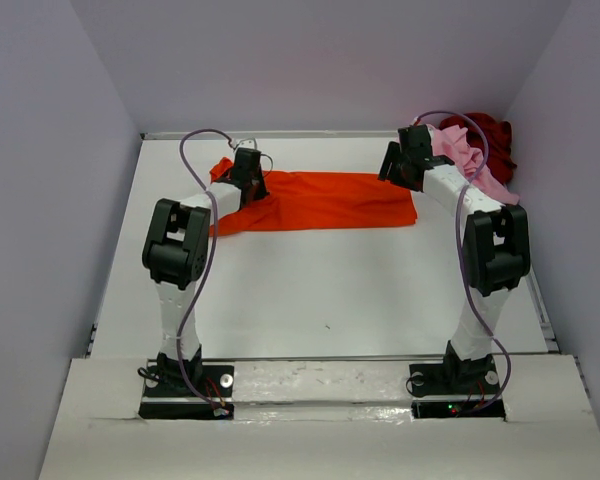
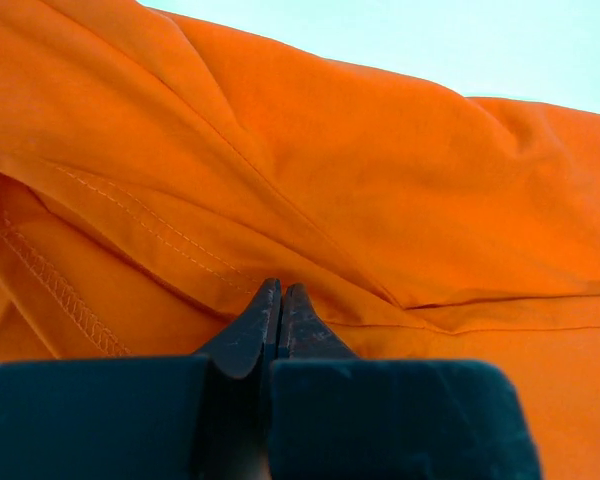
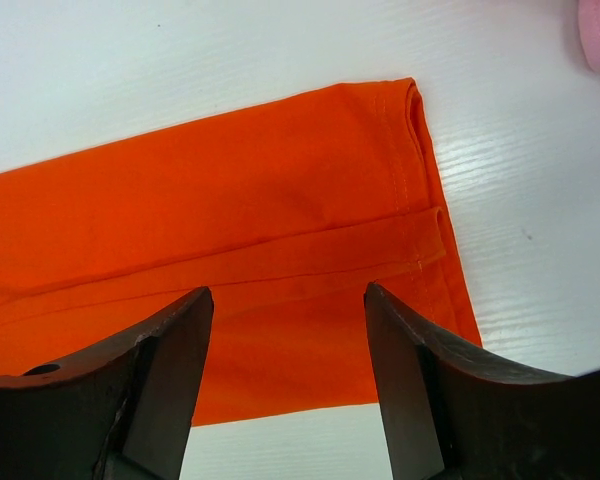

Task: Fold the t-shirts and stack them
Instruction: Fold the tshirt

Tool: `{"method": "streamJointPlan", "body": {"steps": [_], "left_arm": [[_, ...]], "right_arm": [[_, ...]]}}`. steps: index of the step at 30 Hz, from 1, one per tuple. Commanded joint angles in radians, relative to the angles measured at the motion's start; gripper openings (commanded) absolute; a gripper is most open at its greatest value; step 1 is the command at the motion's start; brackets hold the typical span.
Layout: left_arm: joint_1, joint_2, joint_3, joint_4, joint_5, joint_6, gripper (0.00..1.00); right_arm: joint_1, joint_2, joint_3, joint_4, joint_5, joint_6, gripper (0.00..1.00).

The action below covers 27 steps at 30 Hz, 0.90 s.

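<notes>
The orange t-shirt (image 1: pixel 325 200) lies along the far part of the desk (image 1: pixel 330 300) as a long band, already doubled lengthwise. Its left end is bunched, and its right end is square and flat. The left end effector (image 2: pixel 280 300) is clenched on a fold at the bunched end. In the left wrist view its tips meet where a ridge of cloth runs into them, so it looks to have only a thin pinch. The right end effector (image 3: pixel 285 295) is released, with its jaws wide apart over the shirt's right end and the stitched edge just beyond the tips. It does not appear to touch the cloth. The pink t-shirt (image 1: pixel 470 160) and the dark red t-shirt (image 1: pixel 495 135) sit heaped in the far right corner, behind the right arm.

The step in hand seems to be taking both ends of the band for the next fold. To do it well, the right side should come down near the end's edge and catch every layer, not just the top one — the seam line there shows where the layers overlap. Both grips should sit at matching places across the band so it lifts level. The left pinch looks shallow, so a slow lift with little sideways pull would suit it — a tug could slip the cloth free or pull the bunched end out of shape. Keeping the cloth low over the desk should help the fold land flat.
</notes>
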Motion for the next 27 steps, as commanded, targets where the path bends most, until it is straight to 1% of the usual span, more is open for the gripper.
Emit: {"method": "streamJointPlan", "body": {"steps": [1,9,14,20,21,22,23,24,26,27], "left_arm": [[0.006,0.012,0.057,0.019,0.016,0.007,0.00],[0.006,0.072,0.203,-0.026,0.026,0.041,0.00],[0.008,0.130,0.330,-0.082,0.031,0.065,0.00],[0.006,0.187,0.425,-0.118,-0.013,0.110,0.00],[0.008,0.206,0.436,-0.124,-0.018,0.121,0.03],[0.008,0.214,0.445,-0.129,-0.018,0.125,0.13],[0.008,0.234,0.463,-0.150,-0.023,0.130,0.26],[0.008,0.237,0.467,-0.158,-0.044,0.131,0.47],[0.008,0.234,0.457,-0.164,-0.085,0.138,0.68],[0.008,0.228,0.450,-0.163,-0.096,0.141,0.88]], "right_arm": [[0.009,0.005,0.017,0.028,0.009,-0.006,0.68],[0.009,0.015,0.017,0.028,0.006,-0.009,0.67],[0.009,0.023,0.016,0.028,0.012,-0.011,0.67],[0.009,0.034,0.017,0.028,0.015,-0.016,0.67],[0.009,0.037,0.017,0.030,0.017,-0.014,0.67],[0.009,0.038,0.017,0.030,0.015,-0.014,0.67],[0.009,0.041,0.020,0.028,0.015,-0.017,0.67],[0.009,0.045,0.020,0.028,0.015,-0.016,0.67],[0.009,0.046,0.022,0.030,0.019,-0.017,0.67],[0.009,0.048,0.022,0.028,0.019,-0.017,0.67]]}}
